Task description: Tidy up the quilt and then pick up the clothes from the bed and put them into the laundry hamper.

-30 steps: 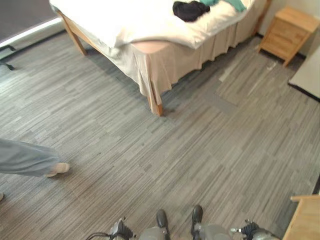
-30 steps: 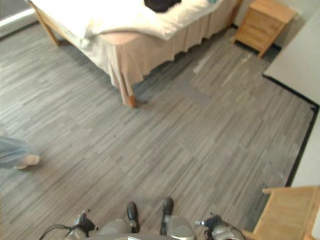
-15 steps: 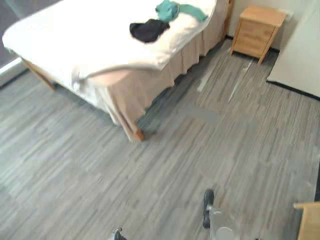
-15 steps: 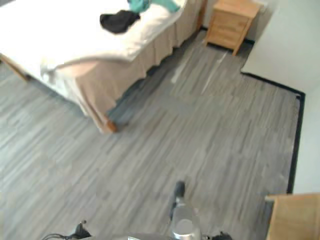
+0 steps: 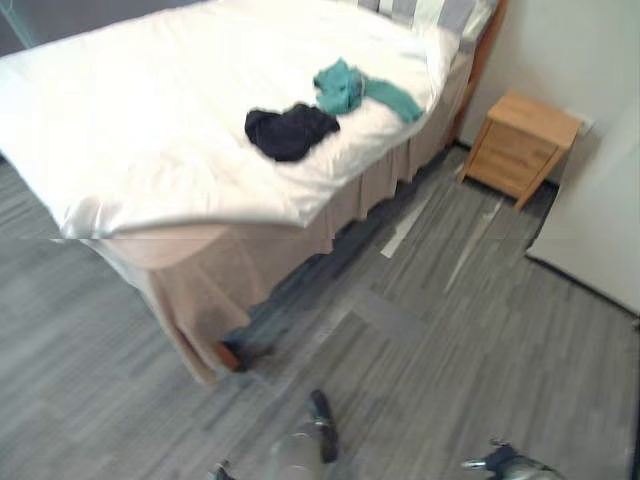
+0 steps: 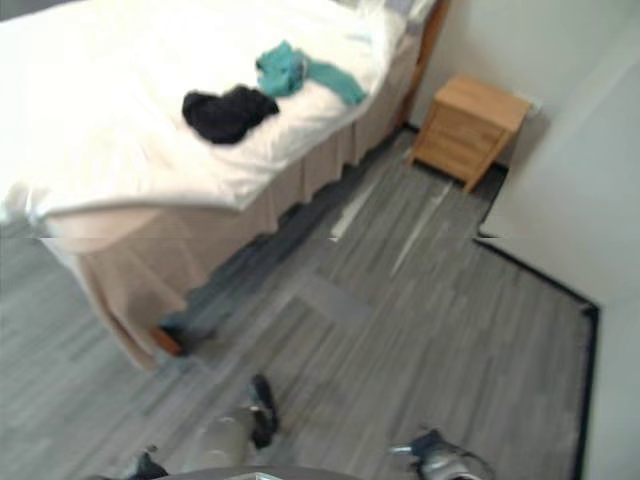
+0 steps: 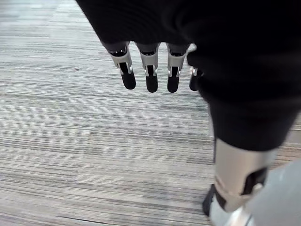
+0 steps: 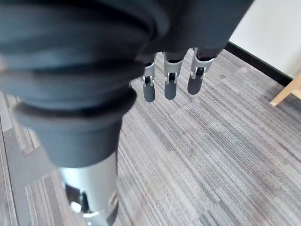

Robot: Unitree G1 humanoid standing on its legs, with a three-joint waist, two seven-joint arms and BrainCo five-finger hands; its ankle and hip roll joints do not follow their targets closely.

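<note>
While both hands hang empty over the floor, the clothes lie on the bed ahead of you.

Your biggest landmark is the grey plank floor (image 5: 480, 330), and on it stands the bed (image 5: 240, 270), its white quilt (image 5: 150, 130) spread across the top with one corner hanging over the beige skirt at the near end. Beside the bed's far end, against the wall, you have a wooden nightstand (image 5: 520, 145). On the quilt, toward the nightstand side, you see a black garment (image 5: 290, 130) bunched up, and just beyond it a teal garment (image 5: 355, 88), the two touching or nearly so. Your left hand (image 7: 148, 70) points its fingers straight down at bare floor, holding nothing. Your right hand (image 8: 169, 80) does the same, fingers straight and relaxed, nothing between them.
</note>
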